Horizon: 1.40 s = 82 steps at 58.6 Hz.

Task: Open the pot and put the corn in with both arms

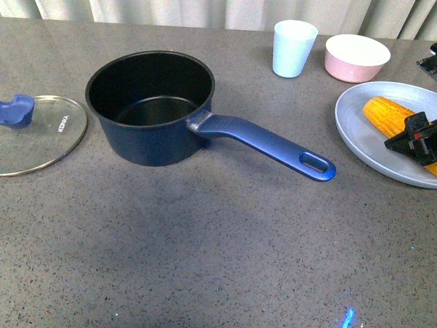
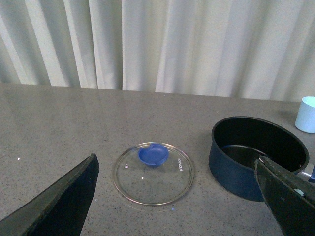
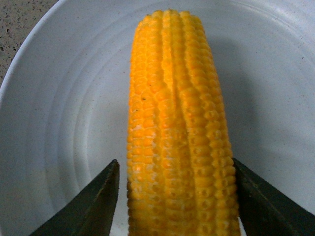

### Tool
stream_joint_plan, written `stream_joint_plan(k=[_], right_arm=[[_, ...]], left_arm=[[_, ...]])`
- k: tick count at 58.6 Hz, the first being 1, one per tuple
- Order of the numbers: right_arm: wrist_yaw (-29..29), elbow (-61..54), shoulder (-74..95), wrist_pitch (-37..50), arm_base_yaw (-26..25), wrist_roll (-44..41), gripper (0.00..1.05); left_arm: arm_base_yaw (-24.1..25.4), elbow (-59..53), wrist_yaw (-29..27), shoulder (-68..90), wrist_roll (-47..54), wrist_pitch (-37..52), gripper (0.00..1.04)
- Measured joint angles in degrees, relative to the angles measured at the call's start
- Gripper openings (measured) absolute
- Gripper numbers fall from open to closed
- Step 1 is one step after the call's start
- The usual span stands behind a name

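The navy pot (image 1: 150, 106) stands open in the middle of the table, its long handle (image 1: 266, 143) pointing right. It also shows in the left wrist view (image 2: 256, 157). Its glass lid (image 1: 37, 130) with the blue knob lies flat at the far left, also in the left wrist view (image 2: 153, 172). The yellow-orange corn (image 1: 388, 116) lies on a pale blue plate (image 1: 362, 133). My right gripper (image 1: 418, 137) is open, its jaws either side of the corn (image 3: 179, 137) with small gaps. My left gripper (image 2: 177, 196) is open and empty well short of the lid, out of the front view.
A pale blue cup (image 1: 293, 48) and a pink bowl (image 1: 356, 58) stand at the back right, the cup also in the left wrist view (image 2: 306, 114). A curtain (image 2: 157, 44) hangs behind the table's far edge.
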Motion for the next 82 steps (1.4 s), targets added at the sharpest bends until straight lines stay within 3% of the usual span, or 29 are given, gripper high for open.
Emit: stream_joint_plan(k=[16, 28, 41, 51, 82], right_arm=[[-2.7, 0.2, -0.7, -0.9, -1.3, 0.3, 0.31], [-7.5, 1.3, -8.9, -0.7, 0.7, 7.5, 0.21], [-8.5, 6.3, -12.1, 0.3, 17.3, 18.9, 0.21], [-8.6, 12.8, -7.7, -0.4, 25.7, 22.5, 0.22], [-4.7, 31.3, 9.3, -6.6, 36.0, 24.9, 0.37]], left_arm=[[0.0, 0.0, 0.0, 0.0, 0.0, 0.0, 0.96], [0.0, 0.0, 0.0, 0.0, 0.0, 0.0, 0.96], [0.0, 0.0, 0.0, 0.0, 0.0, 0.0, 0.96], [0.0, 0.0, 0.0, 0.0, 0.0, 0.0, 0.96], [0.0, 0.0, 0.0, 0.0, 0.0, 0.0, 0.96]])
